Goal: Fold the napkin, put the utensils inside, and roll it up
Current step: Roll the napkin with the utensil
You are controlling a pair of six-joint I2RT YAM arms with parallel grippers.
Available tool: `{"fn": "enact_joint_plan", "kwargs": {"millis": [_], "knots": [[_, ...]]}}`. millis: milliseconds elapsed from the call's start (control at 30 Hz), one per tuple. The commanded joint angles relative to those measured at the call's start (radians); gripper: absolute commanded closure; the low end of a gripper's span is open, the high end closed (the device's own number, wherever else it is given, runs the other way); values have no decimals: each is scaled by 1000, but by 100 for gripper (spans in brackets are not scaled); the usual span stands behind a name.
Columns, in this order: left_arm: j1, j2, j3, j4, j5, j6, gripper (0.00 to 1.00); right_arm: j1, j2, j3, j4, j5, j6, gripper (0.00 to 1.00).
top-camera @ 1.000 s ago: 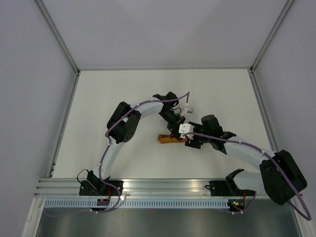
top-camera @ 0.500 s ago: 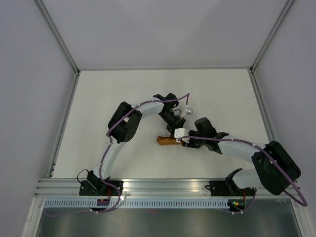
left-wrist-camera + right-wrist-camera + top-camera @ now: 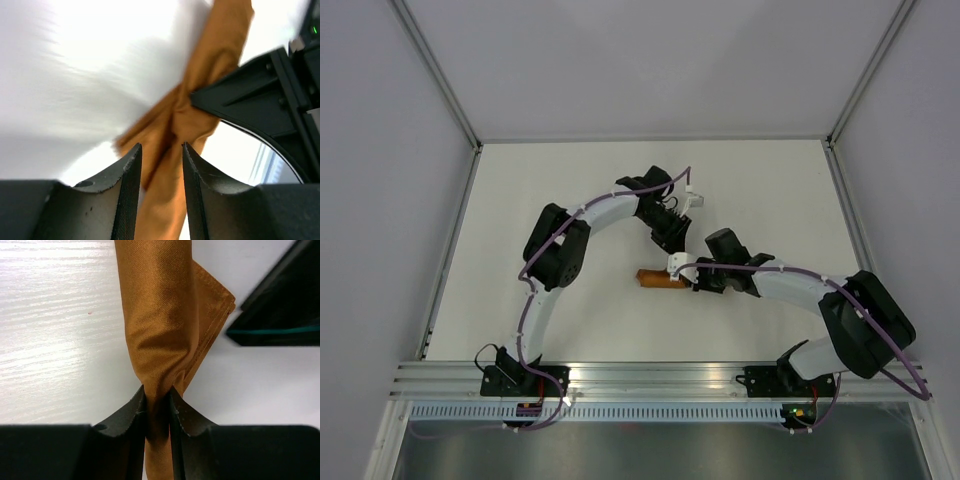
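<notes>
Since a second ago the left hand [image 3: 672, 240] has let go of the napkin [image 3: 658, 279] and drawn back to its far side. In that time the right hand [image 3: 687, 274] has closed on the napkin's right end. The napkin itself, nearly level a second ago, still lies so.

The napkin is a narrow rust-brown bundle lying on the white surface [image 3: 550, 190], between the two arms and nearer to the metal rail [image 3: 650, 375] where the arms are bolted than to the far wall [image 3: 640, 70]. Plain pale walls stand behind it and to either side, with thin metal posts [image 3: 438, 75] running up from the corners.

In the right wrist view the right hand's fingers [image 3: 131, 412] stand almost together, with the gathered cloth pinched between them. Beyond them the cloth fans out, its hemmed corners showing. In the left wrist view the left hand's fingers [image 3: 129, 180] stand apart and grip nothing. The napkin lies beyond them, with the right hand's dark finger pressed against its waist.
</notes>
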Motion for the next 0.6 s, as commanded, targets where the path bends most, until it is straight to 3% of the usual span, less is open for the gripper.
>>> {"fn": "enact_joint_plan", "kwargs": {"millis": [0, 300, 567], "knots": [[65, -129, -12, 130, -118, -105, 57, 2, 54, 49, -152, -23, 11, 74], [122, -387, -242, 365, -481, -274, 57, -58, 284, 253, -387, -129, 41, 74], [117, -652, -648, 665, -584, -308, 55, -182, 539, 554, -732, -269, -71, 74]]}}
